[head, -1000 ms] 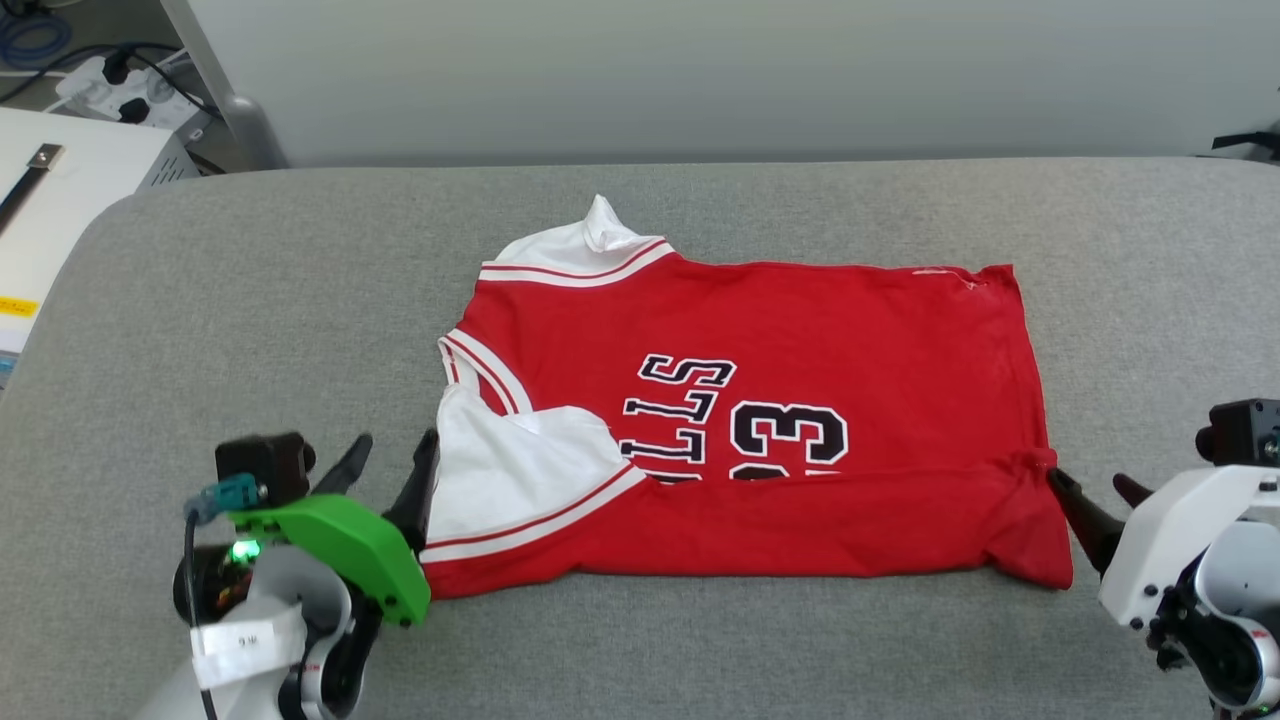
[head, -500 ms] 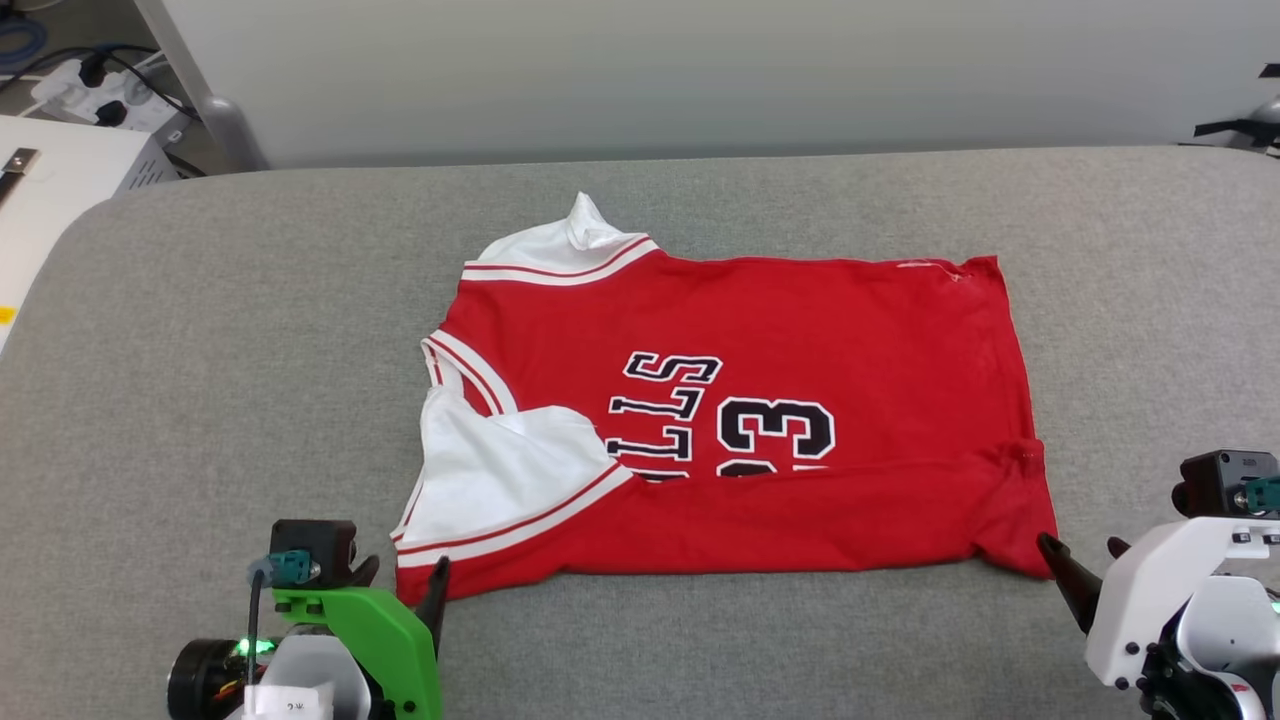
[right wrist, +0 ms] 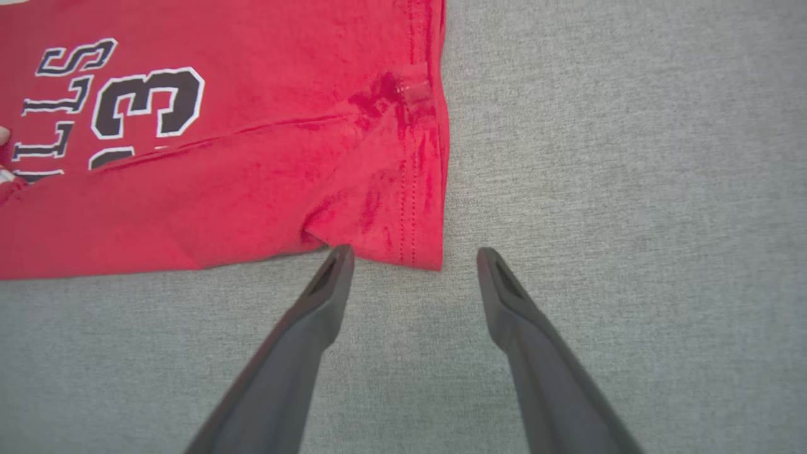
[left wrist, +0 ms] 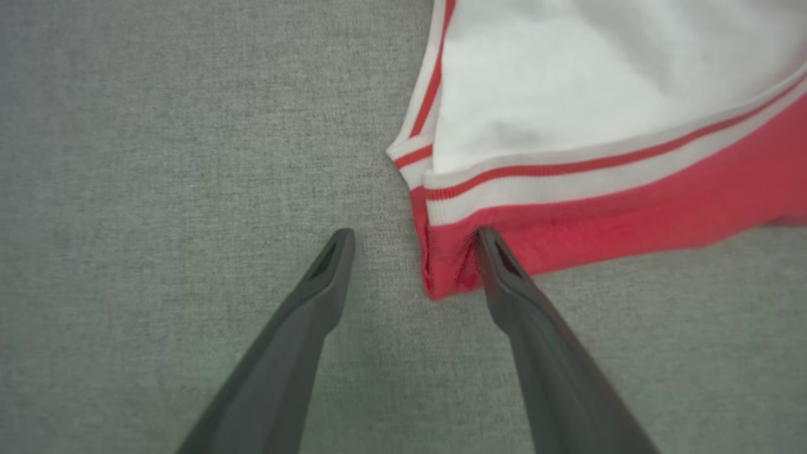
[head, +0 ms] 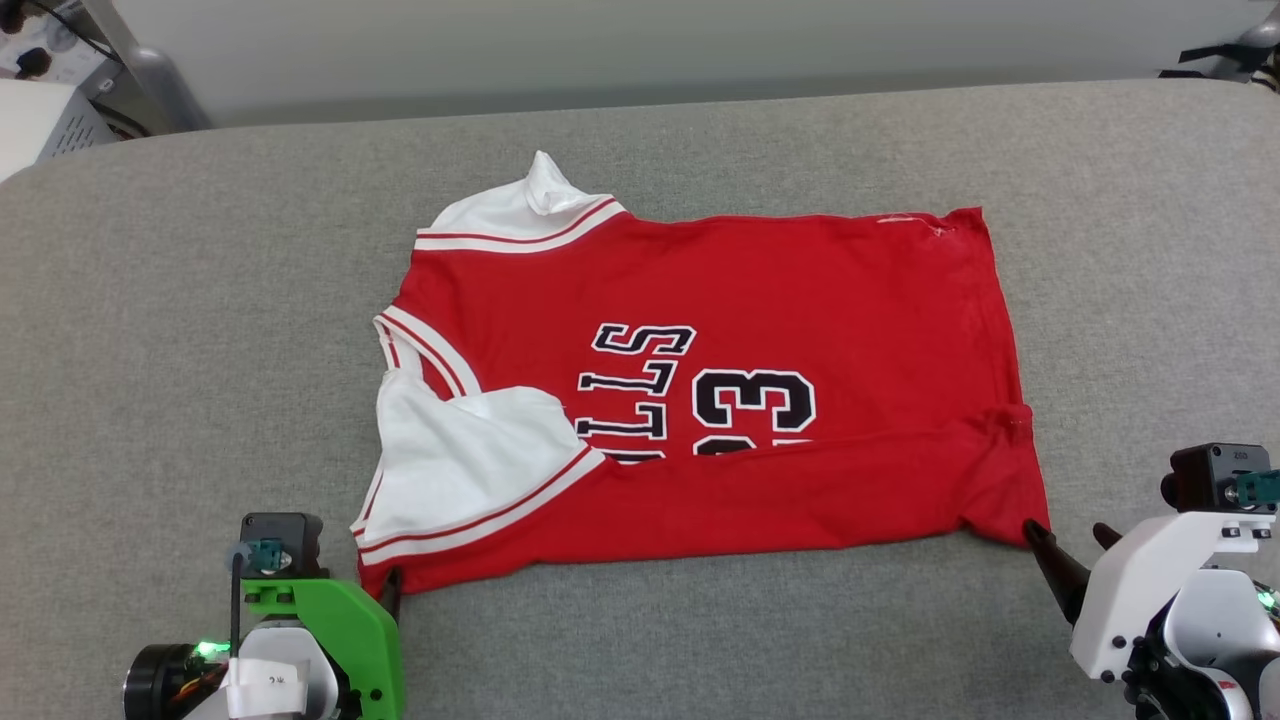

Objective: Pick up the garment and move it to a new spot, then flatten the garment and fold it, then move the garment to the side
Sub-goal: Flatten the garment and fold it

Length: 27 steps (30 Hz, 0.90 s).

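The garment (head: 780, 290), a red jersey with white sleeves, lies spread on the grey padded table (head: 180, 330), collar to the left. Its near edge is folded up over part of the black "BULLS 23" print. My left gripper (head: 378, 592) is open at the near left corner. In the left wrist view the red corner of the garment (left wrist: 605, 202) lies between the left gripper's (left wrist: 414, 235) fingers, the right fingertip (left wrist: 488, 243) on the cloth. My right gripper (head: 1065, 533) is open at the near right corner, and the hem corner of the garment (right wrist: 252, 164) reaches between the right gripper's (right wrist: 414, 252) tips.
A white box (head: 40, 125) and a metal post (head: 150, 70) stand beyond the table's far left corner. A dark object (head: 1215, 50) sits past the far right edge. Bare grey surface surrounds the garment on all sides.
The head camera has tilted down. Both grippers have drawn back toward me: the left from beside the sleeve to the near left corner, the right to the near right corner. The garment lies as before.
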Tool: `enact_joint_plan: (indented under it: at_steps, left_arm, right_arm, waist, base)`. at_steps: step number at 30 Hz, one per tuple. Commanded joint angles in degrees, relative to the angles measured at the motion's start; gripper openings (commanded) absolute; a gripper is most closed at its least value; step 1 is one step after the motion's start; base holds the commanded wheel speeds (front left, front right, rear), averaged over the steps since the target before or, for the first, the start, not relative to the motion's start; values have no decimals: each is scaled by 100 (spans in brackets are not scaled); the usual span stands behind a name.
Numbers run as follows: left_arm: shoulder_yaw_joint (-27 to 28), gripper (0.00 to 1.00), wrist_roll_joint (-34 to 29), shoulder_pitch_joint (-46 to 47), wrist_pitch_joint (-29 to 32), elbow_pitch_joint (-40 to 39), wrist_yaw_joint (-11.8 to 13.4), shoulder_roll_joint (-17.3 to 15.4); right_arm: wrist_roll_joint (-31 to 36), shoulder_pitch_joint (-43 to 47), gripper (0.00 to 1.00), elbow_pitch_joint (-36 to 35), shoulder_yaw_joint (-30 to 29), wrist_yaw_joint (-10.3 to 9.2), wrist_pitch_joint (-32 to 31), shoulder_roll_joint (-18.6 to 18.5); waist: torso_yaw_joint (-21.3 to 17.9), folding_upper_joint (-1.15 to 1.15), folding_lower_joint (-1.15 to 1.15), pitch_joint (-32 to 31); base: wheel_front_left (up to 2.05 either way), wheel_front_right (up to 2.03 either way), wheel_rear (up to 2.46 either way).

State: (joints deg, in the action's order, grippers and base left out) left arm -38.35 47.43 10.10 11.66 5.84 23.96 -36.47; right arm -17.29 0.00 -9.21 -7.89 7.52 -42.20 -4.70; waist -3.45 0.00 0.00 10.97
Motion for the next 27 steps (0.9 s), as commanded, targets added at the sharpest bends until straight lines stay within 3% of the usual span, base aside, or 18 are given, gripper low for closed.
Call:
enact_joint_plan:
  at_steps: [1,7,8,9,10,17,27]
  left_arm:
    - [38,100,-46,136,-9,56,-12,-27]
    - [-84,100,55,250,207,284,-242,30]
    - [-109,96,104,260,280,313,-298,46]
    - [-133,38,138,267,336,337,-345,57]
    - [-160,0,182,270,379,373,-416,81]
    - [-162,0,348,314,283,480,-739,220]
    - [9,0,318,286,-10,-170,-638,142]
  right_arm:
    - [34,-64,100,-35,5,-3,43,14]
    - [46,-112,100,-29,11,-3,90,41]
    - [54,-119,100,-23,5,-3,95,42]
    - [60,-124,100,-21,0,-3,97,43]
    - [68,-129,100,-20,-4,-3,99,44]
    - [142,-117,100,-7,-66,-3,59,4]
    - [297,-172,100,117,-240,-3,28,-16]
  waist:
    - [-82,0,0,139]
    - [-116,0,0,298]
    - [-113,0,0,311]
    - [-110,0,0,319]
    - [-107,0,0,325]
    - [0,0,0,198]
    - [360,0,0,-19]
  base:
    - [0,0,0]
    - [0,0,0]
    - [0,0,0]
    - [0,0,0]
    - [0,0,0]
    - [0,0,0]
    - [0,0,0]
